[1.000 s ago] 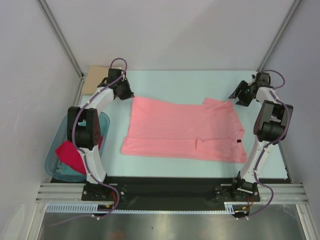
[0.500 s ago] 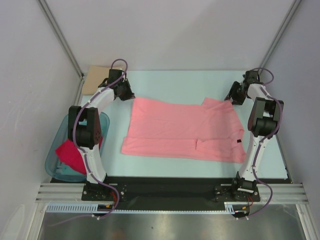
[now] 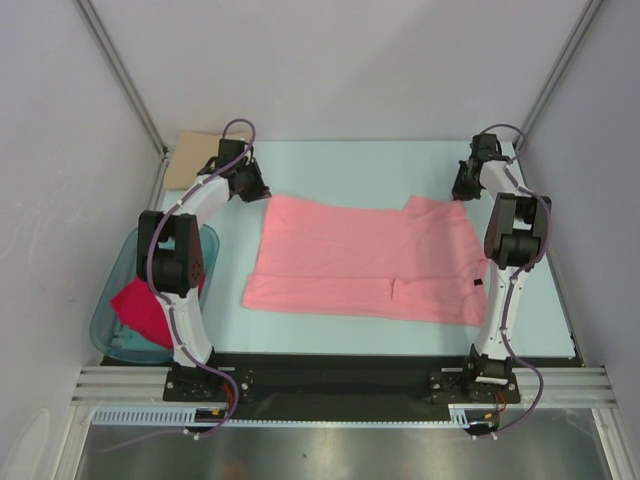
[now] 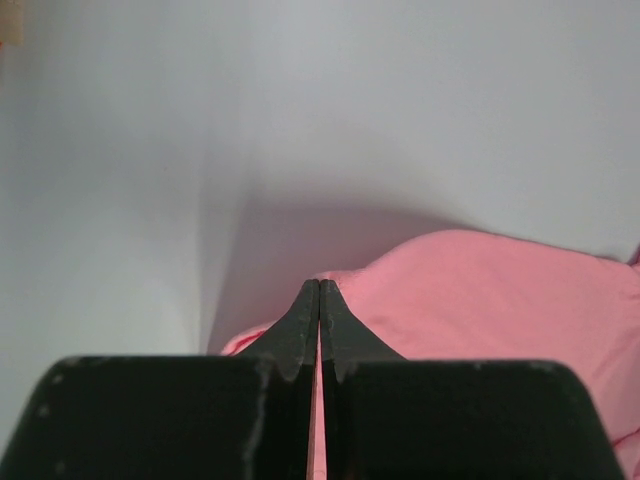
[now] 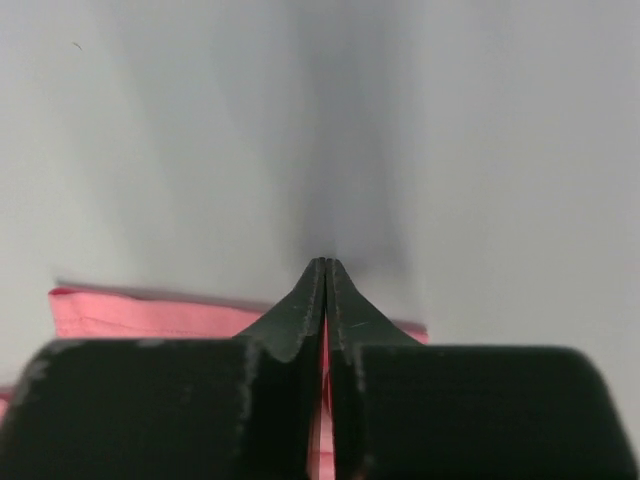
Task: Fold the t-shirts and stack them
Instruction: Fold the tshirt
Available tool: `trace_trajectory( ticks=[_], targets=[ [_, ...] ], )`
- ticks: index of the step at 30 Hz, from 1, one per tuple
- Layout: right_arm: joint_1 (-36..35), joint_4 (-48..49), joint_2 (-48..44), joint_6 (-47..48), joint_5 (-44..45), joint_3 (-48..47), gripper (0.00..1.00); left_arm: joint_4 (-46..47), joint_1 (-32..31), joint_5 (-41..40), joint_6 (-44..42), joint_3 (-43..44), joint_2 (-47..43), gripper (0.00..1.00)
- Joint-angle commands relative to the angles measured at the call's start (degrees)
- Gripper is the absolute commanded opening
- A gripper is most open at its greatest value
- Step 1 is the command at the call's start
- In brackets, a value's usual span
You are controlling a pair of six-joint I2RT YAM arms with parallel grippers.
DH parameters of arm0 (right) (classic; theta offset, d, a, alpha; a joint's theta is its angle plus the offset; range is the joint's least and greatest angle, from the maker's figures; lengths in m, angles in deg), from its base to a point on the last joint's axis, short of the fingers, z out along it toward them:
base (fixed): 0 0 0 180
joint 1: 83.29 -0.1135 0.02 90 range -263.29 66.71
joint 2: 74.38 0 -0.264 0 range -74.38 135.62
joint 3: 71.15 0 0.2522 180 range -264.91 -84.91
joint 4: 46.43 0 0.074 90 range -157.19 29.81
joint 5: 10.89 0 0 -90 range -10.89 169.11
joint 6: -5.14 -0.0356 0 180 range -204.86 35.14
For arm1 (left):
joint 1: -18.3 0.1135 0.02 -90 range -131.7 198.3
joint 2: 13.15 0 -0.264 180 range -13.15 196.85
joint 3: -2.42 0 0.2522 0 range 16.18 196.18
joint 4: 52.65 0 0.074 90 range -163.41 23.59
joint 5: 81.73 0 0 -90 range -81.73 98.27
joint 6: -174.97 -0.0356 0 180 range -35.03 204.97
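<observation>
Salmon-pink t-shirt [image 3: 360, 255] lies spread flat mid-worktop [image 3: 350, 165], one near flap turned in, dark label [image 3: 478, 285] at its right edge. Folding looks barely begun, nothing stacked. Left gripper [image 3: 255, 192] sits at the far-left corner, fingers pressed together with pink cloth pinched between. Right gripper [image 3: 462, 190] does the same at the far-right corner. Tan t-shirt [image 3: 190, 158] lies flat at the far-left corner of the worktop. Crimson t-shirt [image 3: 140, 305] sits crumpled in the teal tub [image 3: 105, 310], not yet folded. Nothing blocks the fold path.
</observation>
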Motion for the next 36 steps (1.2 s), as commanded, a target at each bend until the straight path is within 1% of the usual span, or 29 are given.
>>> trace_trajectory(
  ticks=[1,7,9,10,13,18,21,22,23,24,25,26,27,28,30,31,33,34,36],
  targets=[
    [-0.28,-0.03,2.28,1.35,2.13,-2.69,0.00,1.90,-0.14,1.14,0.58,2.10,0.42,0.00],
    [-0.28,6.12,-2.11,-0.76,-1.03,-2.87,0.00,1.81,-0.14,1.05,0.67,2.01,0.33,0.00],
    [-0.20,8.41,-5.52,-2.17,-3.05,-0.42,0.00,1.90,-0.14,0.96,0.58,2.10,0.33,0.00],
    [-0.20,11.38,-6.68,-2.61,-3.66,0.72,0.00,1.81,-0.14,1.05,0.67,2.19,0.33,0.00],
    [-0.11,13.96,-10.46,-3.84,-4.90,3.81,0.00,1.81,-0.14,1.05,0.67,2.45,0.33,0.00],
    [0.42,10.10,-10.90,-4.54,-5.95,1.70,0.00,2.07,-0.14,1.49,1.02,2.37,0.59,0.00],
    [-0.02,5.64,-10.30,-3.49,-3.15,-0.13,0.00,2.34,-0.14,1.93,1.37,2.28,0.77,0.00],
    [-0.02,-3.00,-8.90,-3.40,0.95,-5.89,0.03,2.51,-0.14,2.10,1.46,2.19,0.77,0.01],
    [0.15,-7.18,-5.23,-3.49,2.12,-8.73,0.07,2.60,-0.14,2.28,1.46,2.10,0.85,0.00],
    [0.33,-10.18,-4.32,-3.49,4.22,-10.24,0.12,2.78,-0.14,2.28,1.37,2.10,0.77,0.00],
    [0.51,-11.77,-3.79,-3.58,6.15,-10.16,0.33,2.78,-0.14,2.28,1.37,2.10,1.12,0.00],
    [0.94,-11.88,-3.70,-3.93,7.04,-9.47,0.42,2.86,-0.14,2.37,1.46,2.10,1.12,0.00],
    [1.30,-11.88,-3.53,-4.54,7.31,-8.76,0.46,2.86,-0.14,2.46,1.46,2.10,1.21,0.01],
    [1.82,-12.31,-3.44,-5.76,6.71,-8.24,0.51,3.04,-0.14,2.63,1.63,2.01,1.38,0.00],
    [2.97,-12.49,-2.30,-10.07,5.48,-7.88,0.53,3.21,-0.23,2.90,1.81,1.93,1.56,0.00],
    [3.14,-13.28,-1.77,-11.30,4.77,-8.14,0.56,3.30,-0.23,2.98,1.90,1.84,1.65,0.00],
    [2.80,-15.38,0.33,-14.38,6.60,-9.98,0.62,3.65,-0.23,3.16,2.16,1.57,1.73,0.00],
    [2.62,-15.65,0.78,-14.91,7.83,-10.25,0.64,3.83,-0.23,3.16,2.25,1.49,1.73,0.00],
    [2.79,-15.83,1.31,-17.72,7.32,-9.47,0.64,3.83,-0.23,3.25,2.16,1.49,1.65,0.00]
  ],
)
